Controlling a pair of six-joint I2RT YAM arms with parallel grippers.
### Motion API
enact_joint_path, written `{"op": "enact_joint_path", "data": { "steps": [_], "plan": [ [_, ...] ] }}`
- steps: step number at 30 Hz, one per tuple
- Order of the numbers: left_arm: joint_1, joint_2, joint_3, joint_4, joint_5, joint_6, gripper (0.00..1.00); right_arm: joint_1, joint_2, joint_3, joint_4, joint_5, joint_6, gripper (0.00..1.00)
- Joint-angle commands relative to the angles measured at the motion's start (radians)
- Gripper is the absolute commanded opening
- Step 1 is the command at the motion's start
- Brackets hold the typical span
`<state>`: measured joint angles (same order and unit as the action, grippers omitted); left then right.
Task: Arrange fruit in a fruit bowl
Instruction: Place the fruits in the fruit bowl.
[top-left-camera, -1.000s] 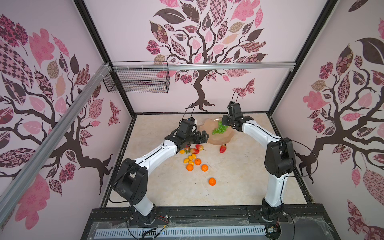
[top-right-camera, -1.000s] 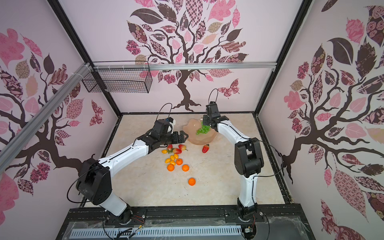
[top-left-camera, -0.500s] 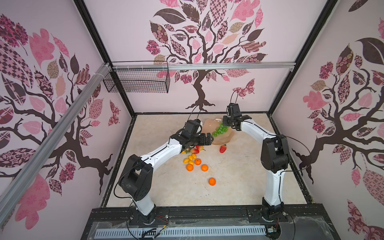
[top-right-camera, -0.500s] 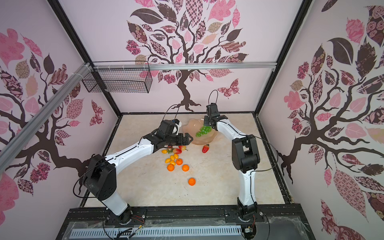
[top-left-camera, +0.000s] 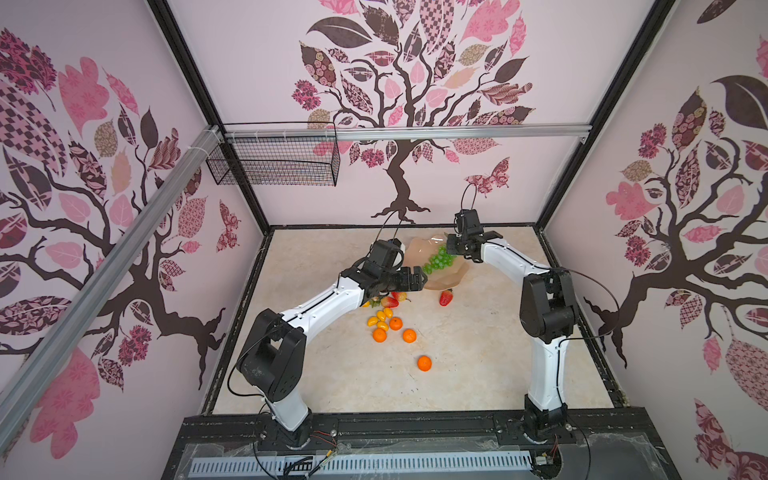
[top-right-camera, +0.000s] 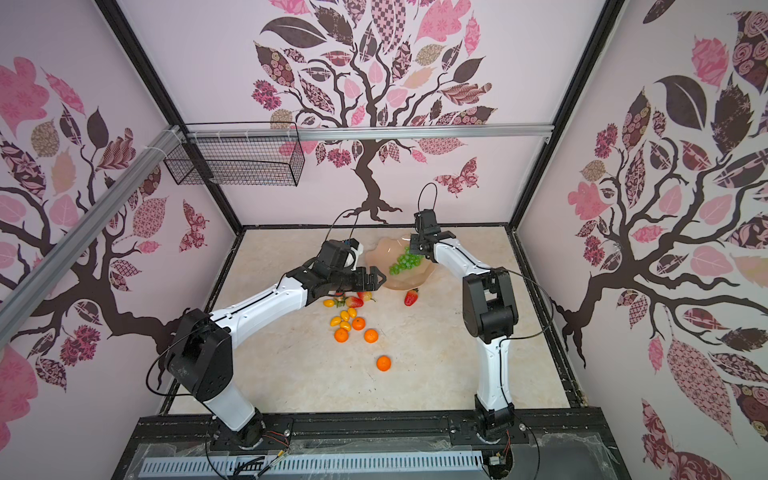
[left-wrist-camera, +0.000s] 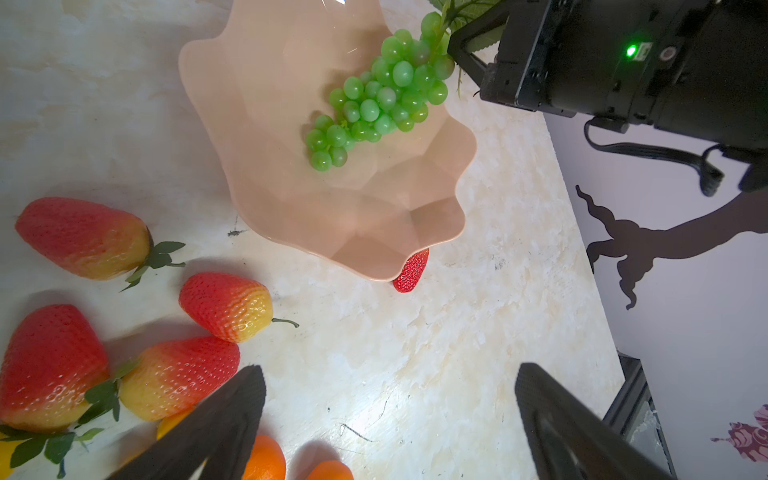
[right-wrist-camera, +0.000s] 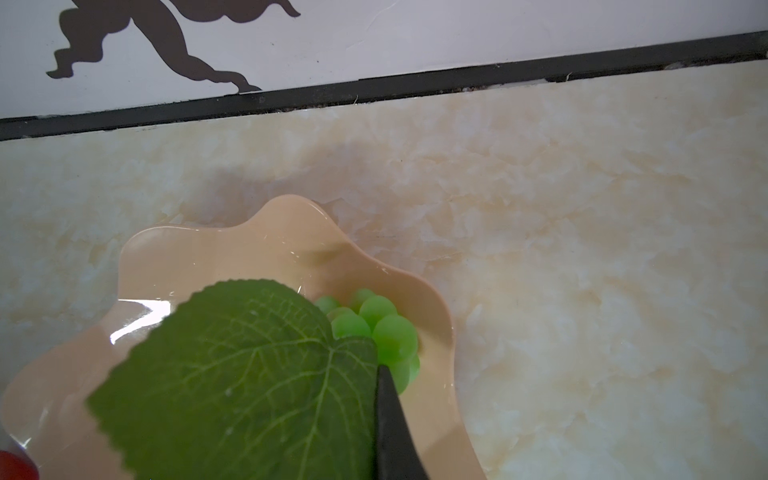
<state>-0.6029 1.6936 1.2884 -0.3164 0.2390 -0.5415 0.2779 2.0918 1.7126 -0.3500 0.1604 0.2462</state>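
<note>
1. Nearest, at the bottom of both top views, the marble-look table (top-left-camera: 478, 365) lies bare from the black front rail (top-left-camera: 415, 426) up to a lone tangerine (top-left-camera: 424, 363). The widest open room is to the lower right of it.
2. Above that, mid-frame, three more tangerines (top-left-camera: 409, 336) and the small yellow oval tomatoes (top-left-camera: 372, 321) sit bunched close together. The strawberries (left-wrist-camera: 226, 305) lie just beyond, red fading to yellow at the stalk.
3. The left gripper (left-wrist-camera: 390, 386) hangs over bare table between those strawberries and the bowl, its fingers wide apart with nothing between them.
4. The fruit bowl (top-left-camera: 446, 279) sits above centre in both top views. It is glossy peach-pink and shallow, with a wavy rim. One strawberry (top-left-camera: 445, 297) is tucked against its near rim.
5. The grape bunch (top-left-camera: 440, 261) lies inside the bowl, with its leaf end at the far right rim. There the right gripper (top-left-camera: 449, 248) has its fingers closed together on the stem end.
6. Behind the bowl, a strip of bare table runs to the black back edge (right-wrist-camera: 374, 89).
</note>
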Motion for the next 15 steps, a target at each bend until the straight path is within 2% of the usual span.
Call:
{"op": "enact_joint_path", "data": {
  "steps": [1, 15],
  "plan": [
    [-0.003, 0.018, 0.034, 0.004, 0.014, 0.009, 0.98, -0.006, 0.045, 0.041, -0.041, 0.01, 0.009, 0.09],
    [-0.002, -0.004, 0.038, 0.001, 0.013, 0.015, 0.98, -0.008, -0.046, 0.036, -0.027, 0.012, 0.008, 0.38]
  ]
}}
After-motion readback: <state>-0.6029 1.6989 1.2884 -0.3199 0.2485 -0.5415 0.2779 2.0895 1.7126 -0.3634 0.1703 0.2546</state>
